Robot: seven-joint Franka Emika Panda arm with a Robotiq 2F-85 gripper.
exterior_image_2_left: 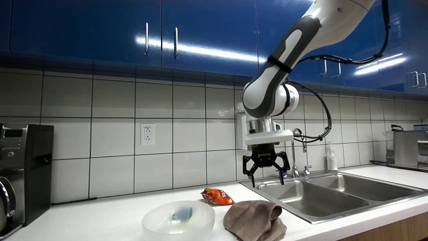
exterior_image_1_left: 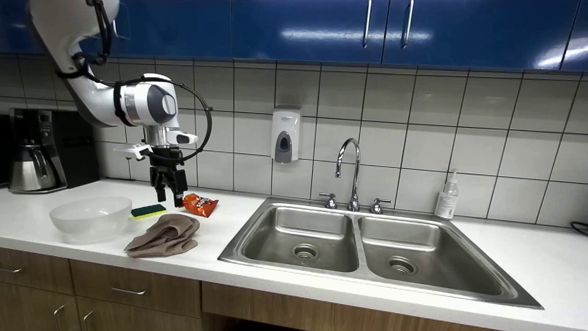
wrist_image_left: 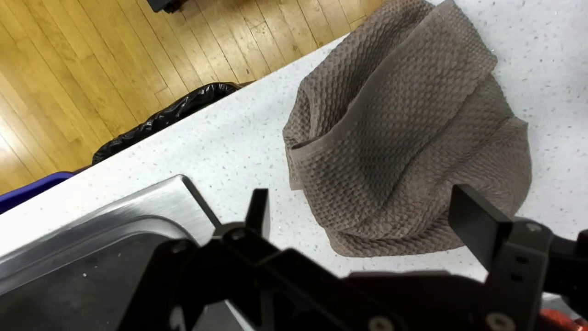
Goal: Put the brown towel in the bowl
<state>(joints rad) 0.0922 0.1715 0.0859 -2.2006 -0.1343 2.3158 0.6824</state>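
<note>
In the wrist view I see my gripper [wrist_image_left: 360, 209] released, blocky black fingers [wrist_image_left: 257, 211] spread wide; below it, toward one o'clock, the waffle-textured towel [wrist_image_left: 409, 142] lies rumpled on the speckled counter [wrist_image_left: 229, 151]. In an exterior view the round, frosted bowl [exterior_image_2_left: 177, 232] sits at the towel's nine o'clock, the crinkled, glossy bag [exterior_image_2_left: 219, 197] at ten.

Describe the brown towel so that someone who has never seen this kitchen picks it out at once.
Find the steel double sink set into the white counter. Left of it in both exterior views, between it and the frosted bowl, lies the brown towel. It is a crumpled, waffle-textured cloth, unlike its neighbours, the shiny orange packet and the green-and-yellow sponge.
</note>
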